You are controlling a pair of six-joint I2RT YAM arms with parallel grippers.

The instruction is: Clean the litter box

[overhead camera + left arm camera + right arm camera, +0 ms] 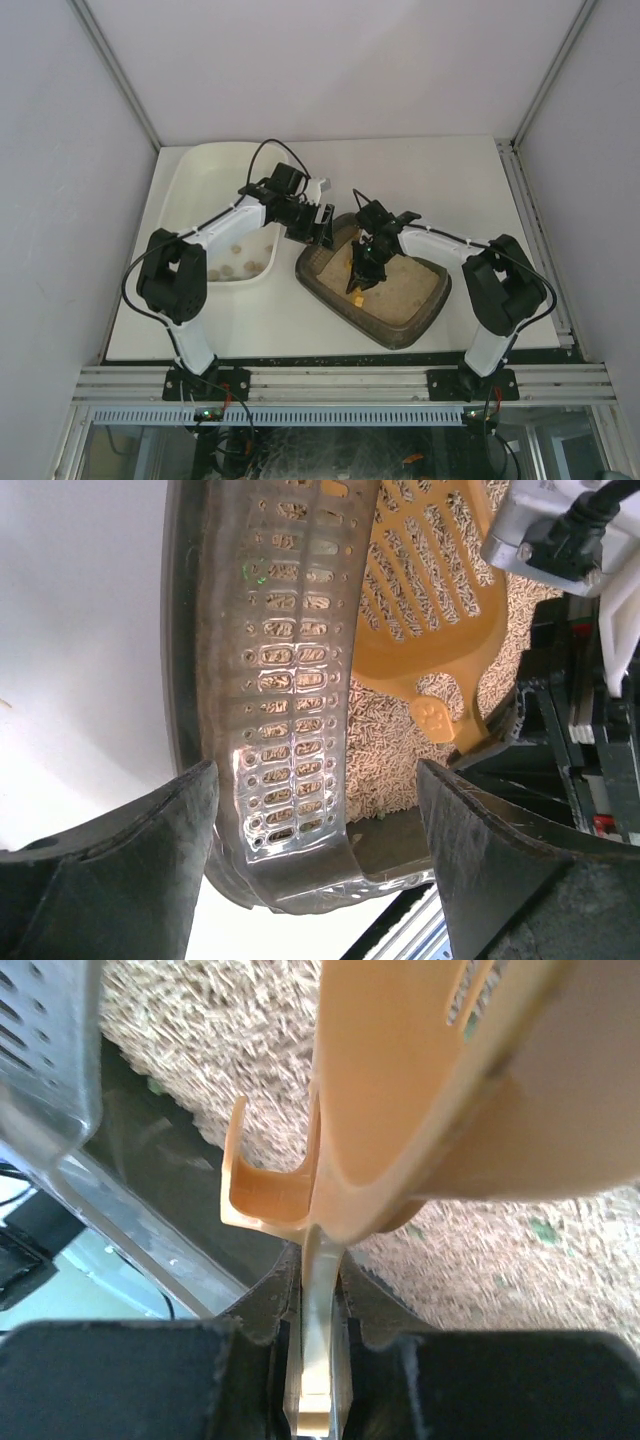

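The litter box (420, 310) is a dark olive-brown tray of beige litter (395, 285) at centre right. My right gripper (364, 268) is over its left half, shut on the handle of an orange slotted scoop (357, 291) that points down at the litter. In the right wrist view the gripper (322, 1290) pinches the thin handle of the scoop (420, 1090) above the litter (520, 1250). My left gripper (320, 228) is at the box's far-left corner. In the left wrist view it (315, 820) is open, its jaws either side of the perforated rim (290, 700), with the scoop (420, 590) beyond.
A larger cream-white tub (200, 170) stands left of the litter box, touching or nearly touching it, with several tan clumps (240, 265) at its near end. Grey walls close in the white table (470, 180) on three sides. A metal rail (340, 380) runs along the near edge.
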